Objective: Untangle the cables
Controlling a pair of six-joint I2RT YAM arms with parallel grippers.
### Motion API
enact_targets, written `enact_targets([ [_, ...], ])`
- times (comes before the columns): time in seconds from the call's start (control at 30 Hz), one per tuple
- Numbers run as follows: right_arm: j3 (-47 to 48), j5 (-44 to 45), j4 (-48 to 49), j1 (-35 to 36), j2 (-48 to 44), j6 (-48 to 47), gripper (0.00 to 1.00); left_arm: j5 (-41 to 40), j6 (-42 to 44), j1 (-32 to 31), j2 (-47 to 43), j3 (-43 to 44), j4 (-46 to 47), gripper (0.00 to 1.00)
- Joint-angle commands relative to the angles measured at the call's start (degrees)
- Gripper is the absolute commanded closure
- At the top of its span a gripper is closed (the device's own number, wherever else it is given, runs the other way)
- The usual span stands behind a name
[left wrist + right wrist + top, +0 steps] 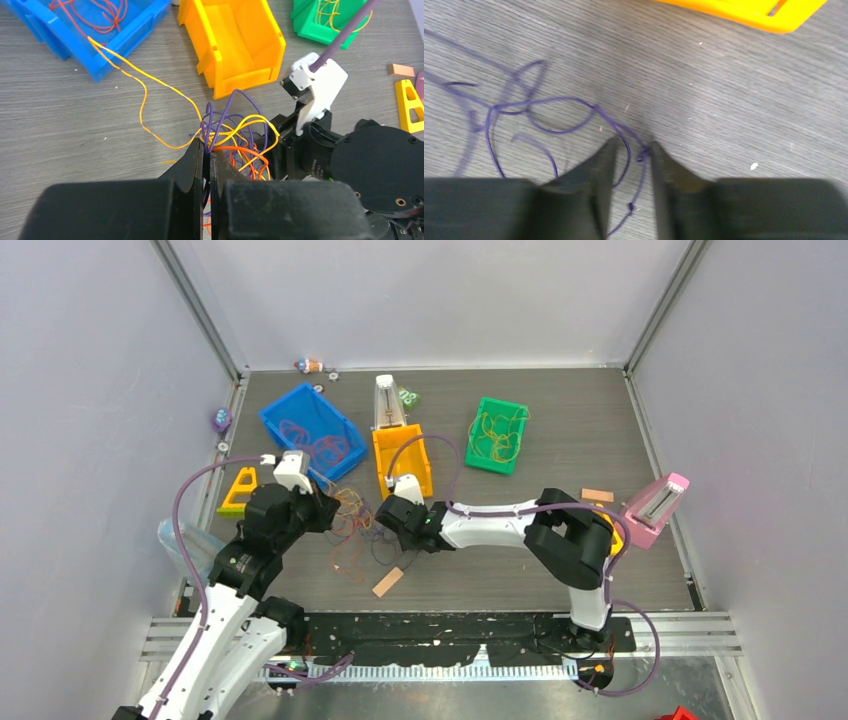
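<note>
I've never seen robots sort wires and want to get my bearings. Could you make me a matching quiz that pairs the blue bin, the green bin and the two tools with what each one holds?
Column one:
1. blue bin
2. green bin
3. left tool
4. right tool

Column two:
a. yellow wires inside
b. open, a purple wire in its gap
c. red wires inside
d. shut on the mixed tangle

Pairs: 1-c, 2-a, 3-d, 4-b.
</note>
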Motion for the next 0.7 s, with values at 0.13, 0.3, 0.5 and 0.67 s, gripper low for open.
enact_targets([
  [0.13, -5.3, 6.7, -3.0, -1.1, -6.7, 0.2, 0.94, -3.7, 0.3, 1.1, -1.1, 2.2, -1.3, 1.0],
  [0.3, -6.6, 7.5, -4.9, -3.9, -17.5, -1.2, 0.95, -7.0, 0.5, 1.4, -1.4, 3.4, -3.7, 1.0],
  [0.5, -4.9, 9.1, -9.9, -8.9, -29.4, -4.9, 0.95, -24.2, -5.1, 3.1, -2.4, 4.1, -8.6, 1.0],
  [0.67, -5.2, 9.7, -14.2, -17.0, -38.3, -7.1, 0.95, -32.2, -10.0, 8.3, -3.5, 4.2, -12.6, 1.0],
])
